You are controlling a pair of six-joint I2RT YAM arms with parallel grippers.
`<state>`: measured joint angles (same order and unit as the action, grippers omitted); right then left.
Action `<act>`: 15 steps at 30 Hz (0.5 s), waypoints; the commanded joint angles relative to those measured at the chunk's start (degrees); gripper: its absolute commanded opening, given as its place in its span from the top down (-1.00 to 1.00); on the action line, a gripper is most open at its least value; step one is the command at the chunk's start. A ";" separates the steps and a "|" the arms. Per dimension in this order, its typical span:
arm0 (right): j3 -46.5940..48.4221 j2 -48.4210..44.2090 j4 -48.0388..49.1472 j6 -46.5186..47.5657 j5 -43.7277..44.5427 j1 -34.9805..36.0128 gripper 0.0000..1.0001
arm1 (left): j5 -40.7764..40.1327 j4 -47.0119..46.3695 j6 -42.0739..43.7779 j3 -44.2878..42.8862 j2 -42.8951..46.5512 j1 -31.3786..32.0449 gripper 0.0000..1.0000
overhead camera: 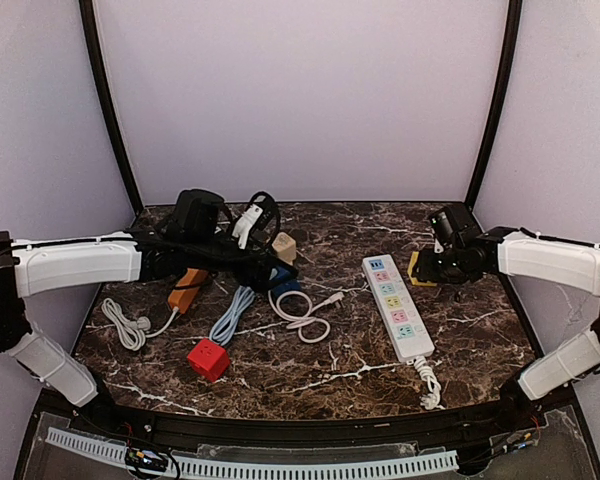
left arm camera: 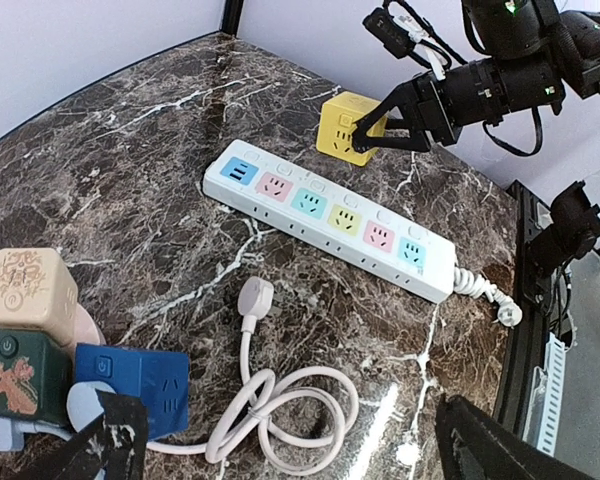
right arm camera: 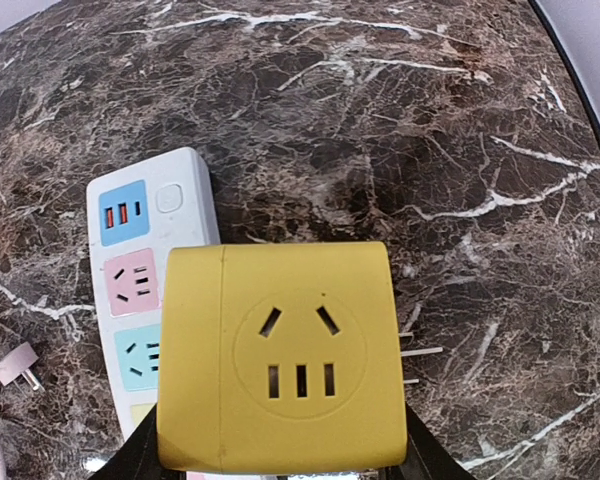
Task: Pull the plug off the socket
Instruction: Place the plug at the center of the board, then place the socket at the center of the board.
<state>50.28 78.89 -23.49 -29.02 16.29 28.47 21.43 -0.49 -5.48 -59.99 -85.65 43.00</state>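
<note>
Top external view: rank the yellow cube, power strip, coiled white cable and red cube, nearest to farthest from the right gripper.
1. The yellow cube: held in the right gripper, far right of the table.
2. The power strip: just left of the gripper, right of centre.
3. The coiled white cable: around the centre.
4. The red cube: near left.
</note>
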 commanded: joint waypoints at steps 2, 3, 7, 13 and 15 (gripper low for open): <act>0.14 0.92 0.10 0.37 -1.40 -2.83 1.00 | -1.05 -2.06 -6.41 4.22 4.73 -2.08 -0.97; 0.02 1.33 0.30 0.66 -1.68 -2.98 1.00 | -1.39 -1.84 -7.12 4.95 5.11 -2.56 -0.97; -0.80 3.48 1.65 0.85 -1.56 -3.05 1.00 | -3.24 -0.21 -8.30 6.53 7.34 -4.10 -0.97; -1.88 6.03 2.71 -0.14 -1.43 -3.08 0.88 | -4.31 2.99 -10.58 8.64 8.42 -7.21 -0.98; -2.15 6.23 3.06 -0.32 -1.47 -3.07 0.69 | -4.36 2.96 -11.08 9.41 8.69 -7.77 -0.98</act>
<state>48.95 84.71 -23.11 -28.67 14.81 25.74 18.02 0.01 -14.37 -52.93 -78.65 36.58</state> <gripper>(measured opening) 0.516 0.988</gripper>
